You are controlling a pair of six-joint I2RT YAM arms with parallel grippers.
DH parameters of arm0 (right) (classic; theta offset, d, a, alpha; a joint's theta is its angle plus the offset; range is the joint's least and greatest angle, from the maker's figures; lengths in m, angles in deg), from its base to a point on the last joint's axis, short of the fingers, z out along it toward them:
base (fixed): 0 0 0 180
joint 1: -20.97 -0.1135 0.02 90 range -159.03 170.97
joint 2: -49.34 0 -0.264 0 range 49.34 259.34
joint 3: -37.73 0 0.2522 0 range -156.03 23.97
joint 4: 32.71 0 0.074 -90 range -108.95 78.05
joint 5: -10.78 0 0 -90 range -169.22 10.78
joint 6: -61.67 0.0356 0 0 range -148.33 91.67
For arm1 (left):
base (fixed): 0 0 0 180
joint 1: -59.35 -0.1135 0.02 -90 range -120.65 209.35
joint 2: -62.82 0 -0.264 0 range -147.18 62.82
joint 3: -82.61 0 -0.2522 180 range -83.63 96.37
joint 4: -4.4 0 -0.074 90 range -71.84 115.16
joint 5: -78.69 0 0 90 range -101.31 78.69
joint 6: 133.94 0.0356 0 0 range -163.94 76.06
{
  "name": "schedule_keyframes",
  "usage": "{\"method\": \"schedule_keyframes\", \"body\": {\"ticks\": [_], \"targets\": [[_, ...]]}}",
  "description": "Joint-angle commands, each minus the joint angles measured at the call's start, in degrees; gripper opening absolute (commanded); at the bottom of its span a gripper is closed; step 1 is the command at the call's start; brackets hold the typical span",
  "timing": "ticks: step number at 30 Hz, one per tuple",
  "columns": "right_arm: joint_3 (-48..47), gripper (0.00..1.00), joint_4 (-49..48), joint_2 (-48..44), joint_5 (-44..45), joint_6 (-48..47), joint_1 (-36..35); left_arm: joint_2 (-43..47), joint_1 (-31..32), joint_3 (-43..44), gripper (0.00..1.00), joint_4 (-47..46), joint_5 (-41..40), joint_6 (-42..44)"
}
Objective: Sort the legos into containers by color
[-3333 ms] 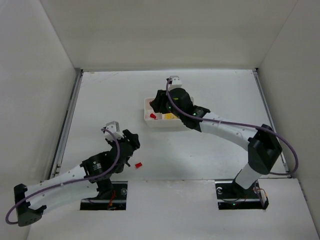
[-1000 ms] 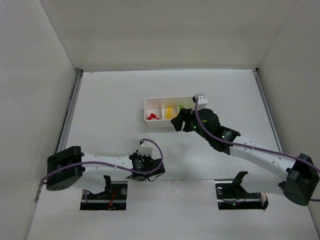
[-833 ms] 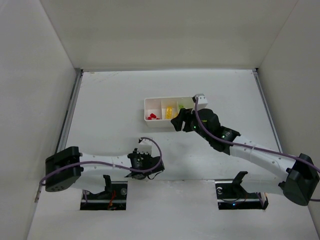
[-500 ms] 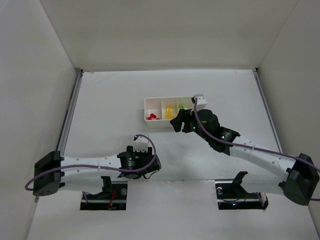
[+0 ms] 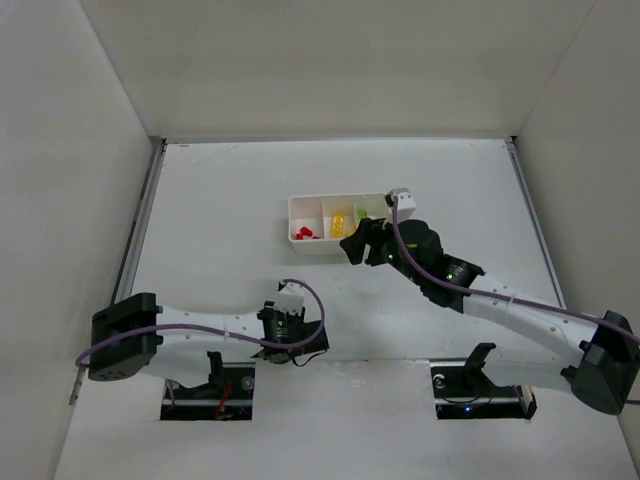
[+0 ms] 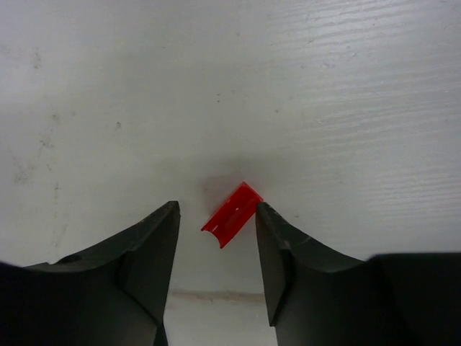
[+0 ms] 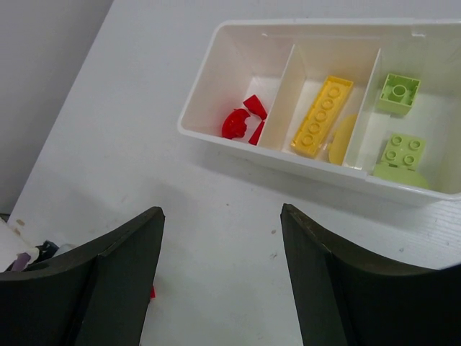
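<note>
One red piece [image 6: 232,214] is seen lying on the table [image 6: 288,86] near its front edge, between the parted fingers of the left claw [image 6: 216,209], which is not clamped on it. Farther back, the right claw [image 7: 222,209] is held open above the table. Beyond it, the white tray [image 7: 310,167] is filled: red bits [image 7: 241,121] in the left compartment, yellow brick [image 7: 322,115] in the middle, green pieces [image 7: 398,94] on the right.

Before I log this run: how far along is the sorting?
Done: red bits, yellow brick and green pieces lie in separate tray compartments. In hand: nothing; the open left gripper straddles one red piece on the table. Left: move it to the reds.
</note>
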Motion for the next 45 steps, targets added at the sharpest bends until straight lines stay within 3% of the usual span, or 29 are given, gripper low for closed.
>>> {"method": "schedule_keyframes", "body": {"ticks": [1, 4, 14, 23, 30, 34, 38, 45], "targets": [[0.73, 0.72, -3.16, -1.40, 0.15, -0.27, -0.33, 0.88, -0.56, -1.69, 0.39, -2.41, 1.37, -0.59], [0.65, 0.72, -3.07, -1.32, 0.15, -0.27, -0.33, 0.70, -0.65, -2.05, 0.33, -3.29, 2.60, -0.50], [0.65, 0.72, -3.16, -1.14, 0.24, -0.27, -0.33, 0.00, -0.65, -2.22, 0.28, -3.64, 4.01, -0.68], [0.47, 0.72, -3.16, -0.96, 0.15, -0.27, -0.33, 0.52, -0.82, -2.32, 0.12, -5.32, 3.57, -0.24], [1.52, 0.72, -3.16, -2.45, 0.24, -0.45, 0.28, 7.02, -1.70, 5.68, 0.11, 0.92, -3.97, 1.60], [3.02, 0.72, -2.89, -3.95, 0.15, 0.17, 3.00, 12.03, -7.40, 9.81, 0.11, -2.13, -8.20, 7.83], [5.39, 0.71, -2.98, -5.62, 0.94, 1.40, 5.64, 14.41, -17.59, 11.66, 0.12, -14.59, -7.86, 19.60], [7.68, 0.71, -4.12, -7.47, 0.76, 2.63, 8.01, 4.50, -34.73, 17.54, 0.13, -34.12, 5.40, 30.96]]}}
